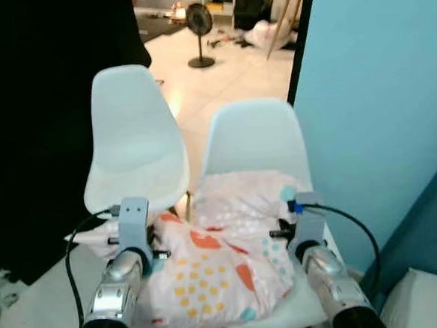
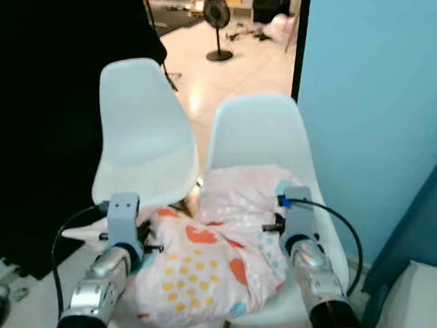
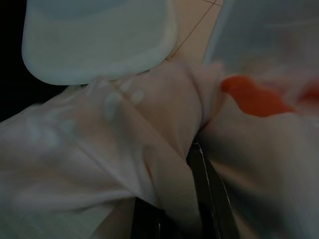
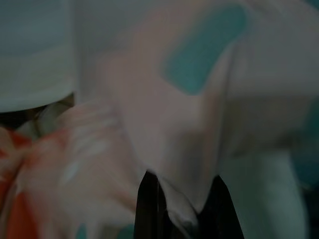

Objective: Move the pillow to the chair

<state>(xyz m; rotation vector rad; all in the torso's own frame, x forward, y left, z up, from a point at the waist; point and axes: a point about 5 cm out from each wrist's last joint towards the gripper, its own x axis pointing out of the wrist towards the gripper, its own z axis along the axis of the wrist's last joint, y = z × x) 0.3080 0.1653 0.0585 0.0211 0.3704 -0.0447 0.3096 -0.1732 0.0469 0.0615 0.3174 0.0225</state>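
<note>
A white pillow [image 1: 224,239] with orange, yellow and teal spots is held up by both my grippers over the seat of the right white chair [image 1: 254,135] and in front of it. My left gripper [image 1: 159,252] holds the pillow's left edge, and fabric is bunched over one black finger [image 3: 207,194] in the left wrist view. At the pillow's right edge sits my right gripper [image 1: 283,233], where pillow fabric [image 4: 164,124] is pinched between its two black fingers [image 4: 148,209]. Both grippers are shut on the pillow.
A second white chair [image 1: 134,140] stands close on the left. A black curtain [image 1: 35,109] is on the left, a blue wall [image 1: 378,85] on the right. A floor fan [image 1: 198,26] stands far back on the tiled floor. A white cushion [image 1: 427,299] lies at the lower right.
</note>
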